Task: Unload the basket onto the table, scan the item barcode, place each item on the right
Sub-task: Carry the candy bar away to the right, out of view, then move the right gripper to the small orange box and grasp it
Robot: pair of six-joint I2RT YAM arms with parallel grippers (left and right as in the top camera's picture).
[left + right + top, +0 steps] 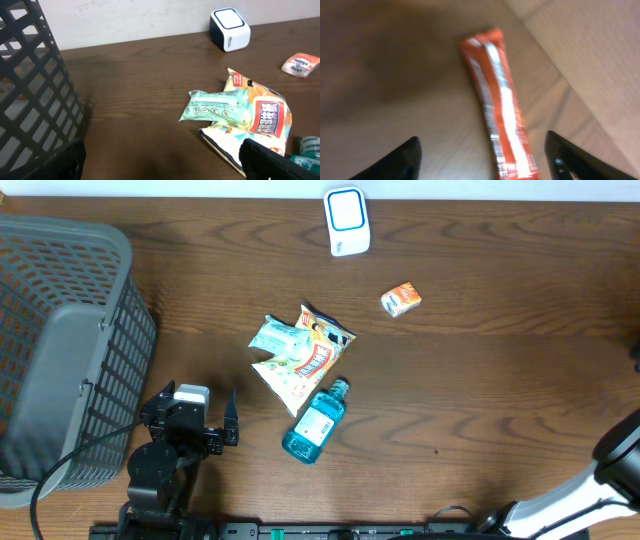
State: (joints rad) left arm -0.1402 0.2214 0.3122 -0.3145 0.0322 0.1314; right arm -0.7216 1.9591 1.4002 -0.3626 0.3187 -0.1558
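My right gripper (482,142) hangs spread over the orange-red packet (495,105) lying on the wood, its long axis running between the fingers; the left gripper (162,157), also spread, is well apart.

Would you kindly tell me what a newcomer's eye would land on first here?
The big grey basket fills the left end of the table, and a blue bottle lies mid-table beside a heap of snack packets. Up close, a blurred orange packet shows between the fingers of the open right gripper.
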